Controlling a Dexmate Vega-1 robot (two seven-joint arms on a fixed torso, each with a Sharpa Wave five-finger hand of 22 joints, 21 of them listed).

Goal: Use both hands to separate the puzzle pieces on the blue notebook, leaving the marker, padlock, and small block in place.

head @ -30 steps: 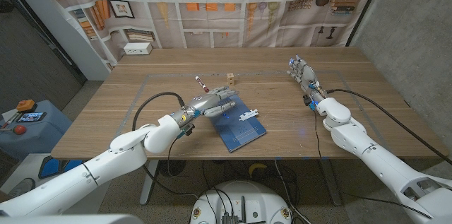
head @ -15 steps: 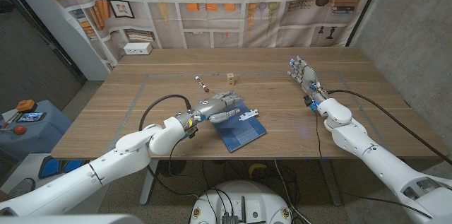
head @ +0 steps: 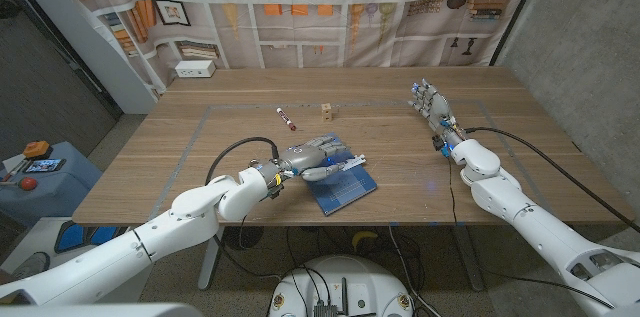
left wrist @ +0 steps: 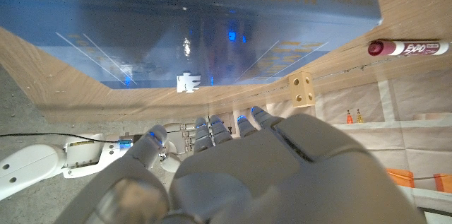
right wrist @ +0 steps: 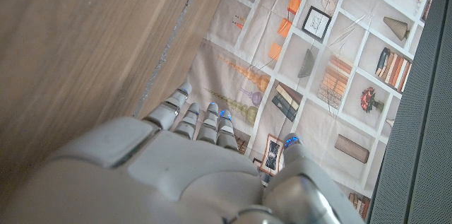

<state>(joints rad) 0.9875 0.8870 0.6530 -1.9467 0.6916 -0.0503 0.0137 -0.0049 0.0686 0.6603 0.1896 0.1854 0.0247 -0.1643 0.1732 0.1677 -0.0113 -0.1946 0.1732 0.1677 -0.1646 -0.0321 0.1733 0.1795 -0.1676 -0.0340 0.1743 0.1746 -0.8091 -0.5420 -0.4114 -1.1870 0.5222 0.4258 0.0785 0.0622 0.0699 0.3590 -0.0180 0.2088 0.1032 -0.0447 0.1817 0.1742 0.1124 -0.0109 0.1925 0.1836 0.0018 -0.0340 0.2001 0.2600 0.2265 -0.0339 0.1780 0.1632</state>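
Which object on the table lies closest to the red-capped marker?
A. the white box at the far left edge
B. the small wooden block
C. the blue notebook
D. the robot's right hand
B: in the head view the small wooden block sits just beside the marker, while the blue notebook lies nearer the robot and the right hand stands far off to the side.

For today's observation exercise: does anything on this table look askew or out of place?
The blue notebook lies turned at an angle to the table edge, near its front, with white puzzle pieces on it. The left hand reaches over it. The marker also lies slanted. Nothing looks spilled or damaged.
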